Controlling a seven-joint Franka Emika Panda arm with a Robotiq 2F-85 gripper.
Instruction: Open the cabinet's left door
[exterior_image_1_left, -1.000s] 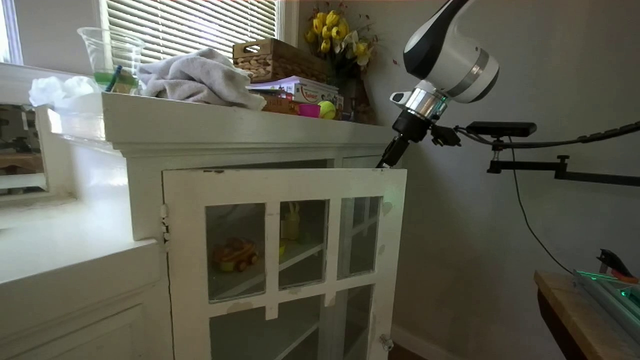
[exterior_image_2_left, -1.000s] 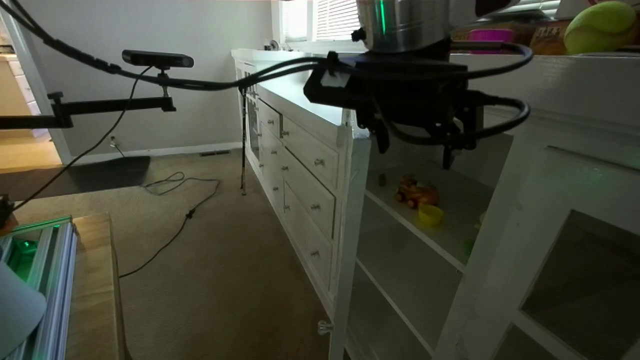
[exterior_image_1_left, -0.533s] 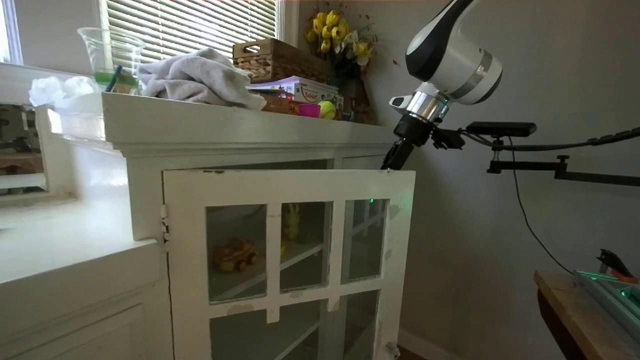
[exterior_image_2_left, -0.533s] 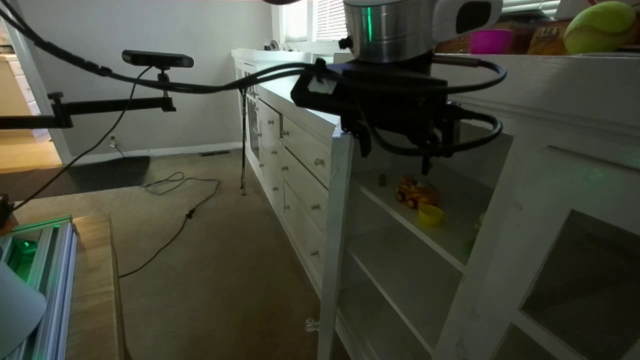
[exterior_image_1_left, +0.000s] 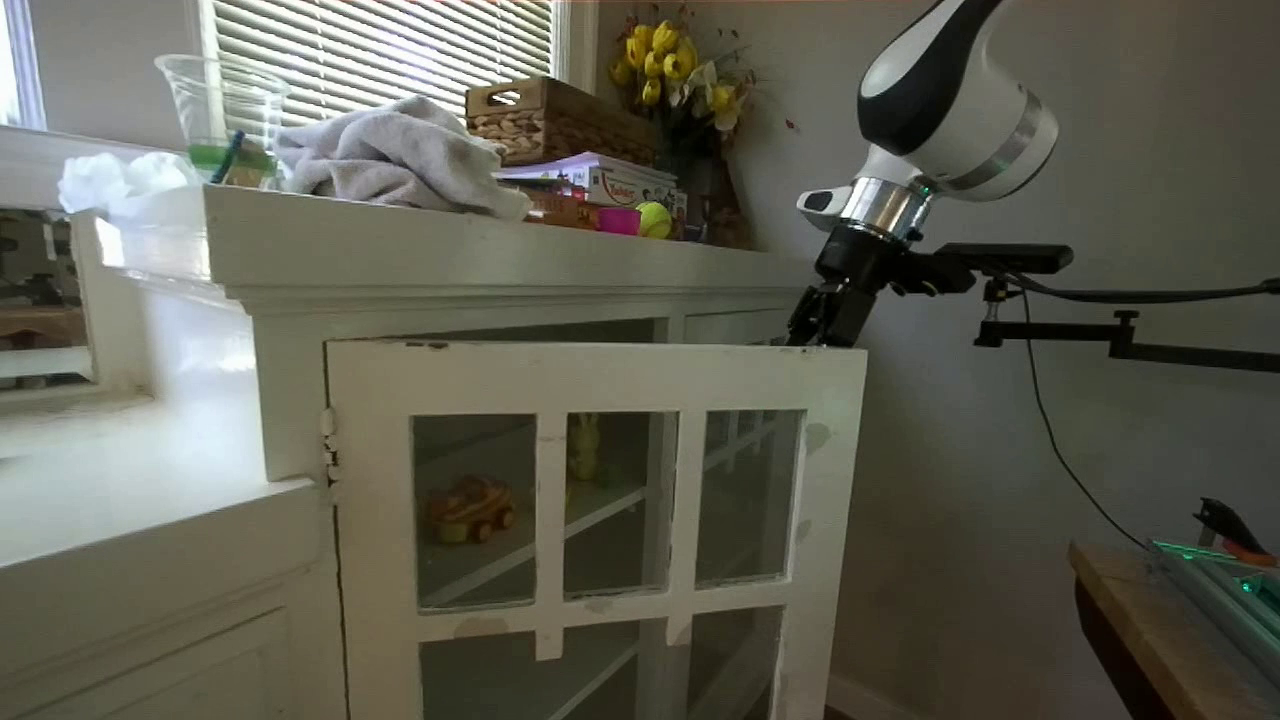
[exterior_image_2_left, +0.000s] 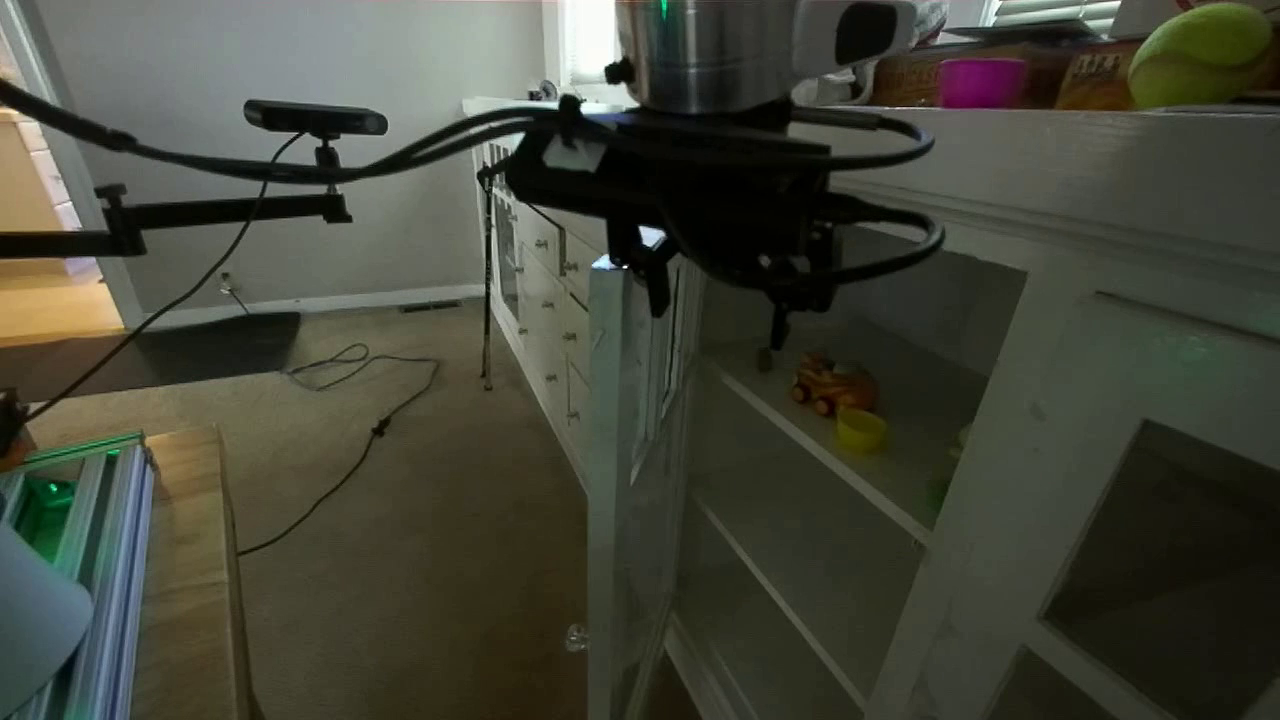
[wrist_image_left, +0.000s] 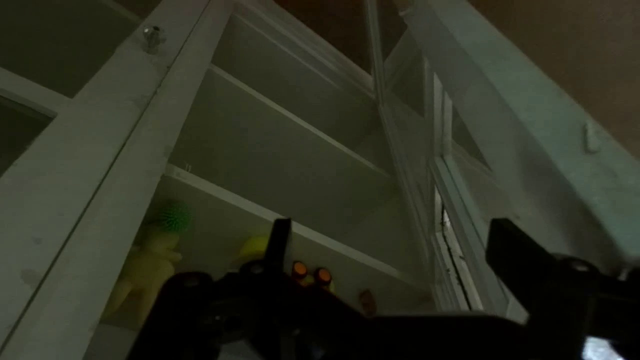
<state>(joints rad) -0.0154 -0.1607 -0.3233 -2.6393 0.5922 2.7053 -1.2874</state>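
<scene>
Cabinet door, left glazed one, stands well ajar. My gripper sits on its inner side near the top, fingers apart, contact unclear. I'd push outward along the swing, slow, against frame, not panes.

Painted-wd cab. door w/ smooth glass panes

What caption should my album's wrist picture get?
A black two-fingered gripper gapes beside an open white-framed glass door, spiky green ball inside.
</scene>
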